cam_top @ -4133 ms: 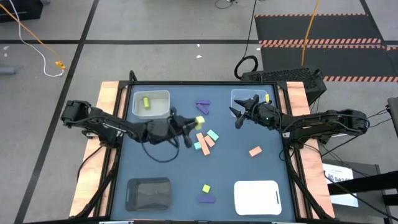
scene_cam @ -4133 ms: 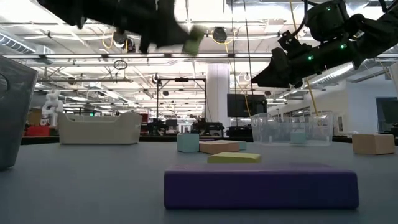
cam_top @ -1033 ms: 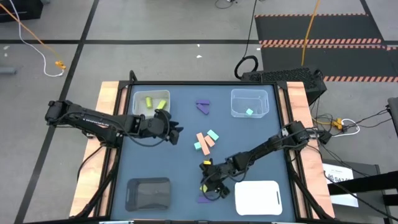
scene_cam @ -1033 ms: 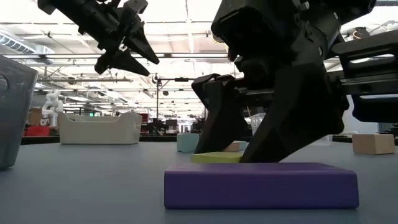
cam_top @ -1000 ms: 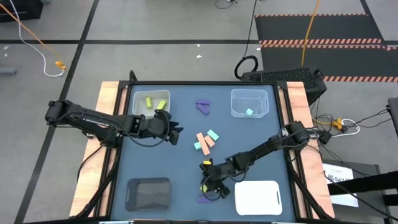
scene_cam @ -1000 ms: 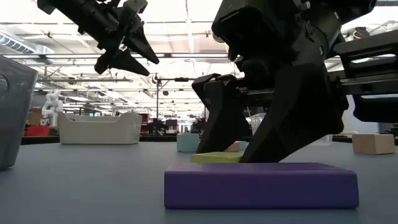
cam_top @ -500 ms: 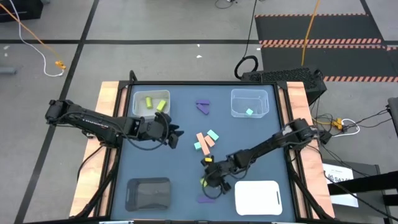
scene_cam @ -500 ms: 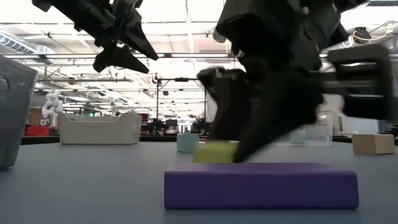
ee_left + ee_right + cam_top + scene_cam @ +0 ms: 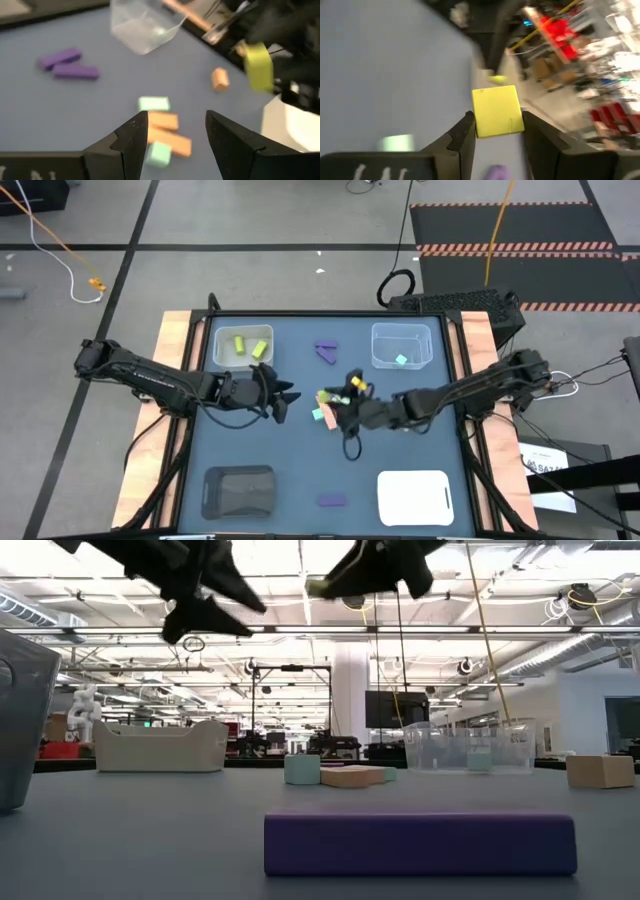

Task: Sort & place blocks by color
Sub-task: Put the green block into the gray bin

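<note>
A: High view, left to right. Left arm comes in from the left edge; left tool (image 9: 283, 398) sits left of frame centre, fingers spread, nothing between them. Left wrist view agrees: both dark fingers (image 9: 131, 138) apart, only the tabletop (image 9: 420, 440) and blocks lying on it showing in the gap.

B: Trays on that side?

A: White bin (image 9: 217, 347) upper left of the tabletop with two yellow-green blocks (image 9: 249, 346) inside. Black tray (image 9: 238, 492) lower left.

B: Centre?

A: Purple pieces (image 9: 326, 351) in the upper middle. Mixed cluster (image 9: 322, 412) of salmon and mint blocks at centre, just beside the right tool (image 9: 337, 402). One purple bar (image 9: 332, 500) lower middle, lying alone; it's the big one in front in the low view (image 9: 420, 842).

B: Right tool state?

A: Closed on a yellow-green block (image 9: 497, 111); right wrist view shows it pinched between both fingers, lifted off the tabletop. Low view has that block (image 9: 318, 585) up at the top of frame, well above the surface.

B: Right side?

A: Clear bin (image 9: 401, 345) upper right with one mint block (image 9: 401, 360) in it. White tray (image 9: 413, 496) lower right. Low view also shows a salmon block (image 9: 600, 771) at far right on the tabletop.
</note>
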